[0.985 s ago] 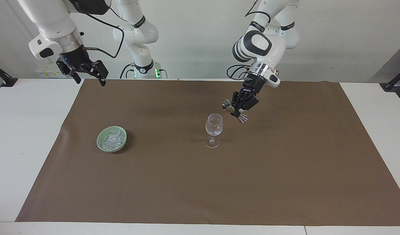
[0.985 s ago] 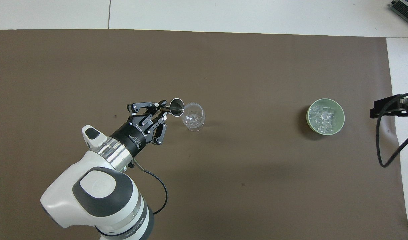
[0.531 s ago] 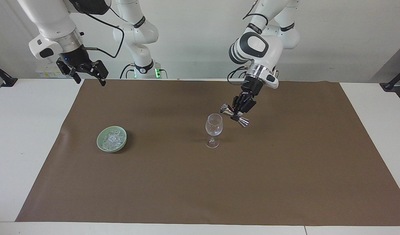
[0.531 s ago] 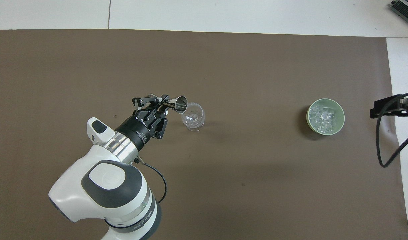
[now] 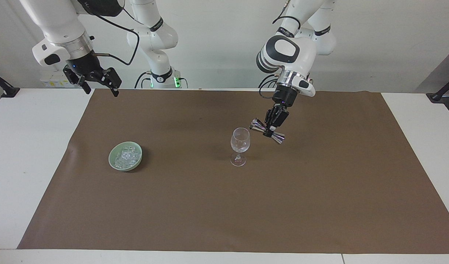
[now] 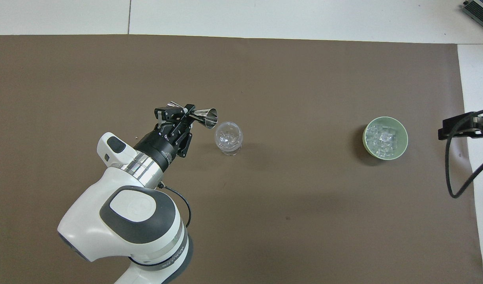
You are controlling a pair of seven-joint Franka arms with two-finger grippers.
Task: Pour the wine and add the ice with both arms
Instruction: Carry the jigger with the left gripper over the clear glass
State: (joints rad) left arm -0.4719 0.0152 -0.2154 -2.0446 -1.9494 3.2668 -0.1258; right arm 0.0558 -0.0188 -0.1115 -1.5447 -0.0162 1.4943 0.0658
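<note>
My left gripper (image 5: 272, 125) is shut on the waist of a steel double-cone jigger (image 5: 259, 127) and holds it almost level in the air. The jigger's open mouth points at the clear stemmed glass (image 5: 240, 140) and sits just beside its rim, toward the left arm's end. In the overhead view the left gripper (image 6: 185, 113) holds the jigger (image 6: 204, 115) next to the glass (image 6: 228, 137), not over it. The ice (image 5: 126, 155) fills a green bowl (image 5: 110, 159) toward the right arm's end. My right gripper (image 5: 99, 83) waits open and empty, high over the table's edge.
A brown mat (image 5: 320, 190) covers most of the white table, and the glass and bowl stand on it. In the overhead view the bowl (image 6: 365, 136) with ice (image 6: 381, 139) stands near the mat's edge, with the right gripper (image 6: 462, 128) beside it.
My left wrist has turned, so the jigger has gone from tilted to almost level, and its mouth has drawn back from over the glass's rim. The right arm has not moved.
</note>
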